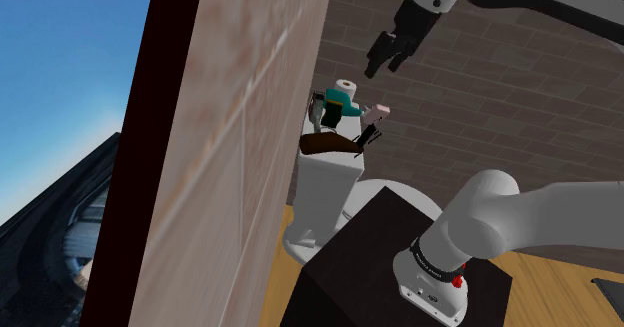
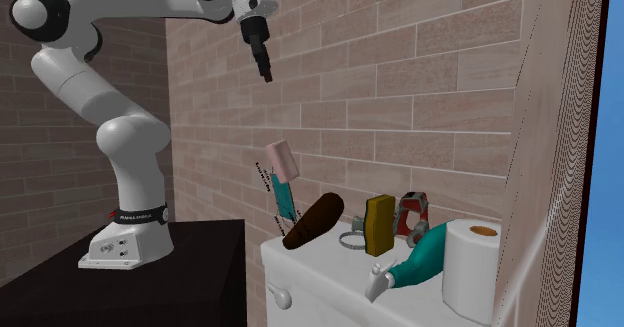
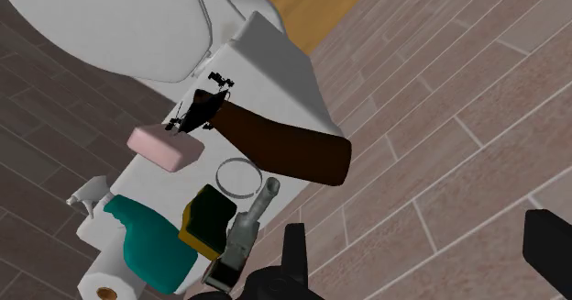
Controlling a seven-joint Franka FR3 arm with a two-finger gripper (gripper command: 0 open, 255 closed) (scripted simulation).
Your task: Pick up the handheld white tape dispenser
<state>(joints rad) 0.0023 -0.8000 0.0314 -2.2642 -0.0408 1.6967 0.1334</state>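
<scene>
End effector [image 3: 420, 241] spread, seemingly high above tape dispenser [image 3: 246, 229].

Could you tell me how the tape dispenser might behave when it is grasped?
The tape dispenser looks hard-shelled, so it is probably stiff. Its irregular outline may twist in the claw. Since it is close beside the upright sponge, lifting it could knock that over.

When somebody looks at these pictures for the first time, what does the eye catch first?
Most likely the crowded top of the white toilet tank: a brown oblong thing, a teal spray bottle, a paper roll and a pink block sit close together by the brick wall. Then the black gripper, open, hanging high above them and touching nothing.
</scene>
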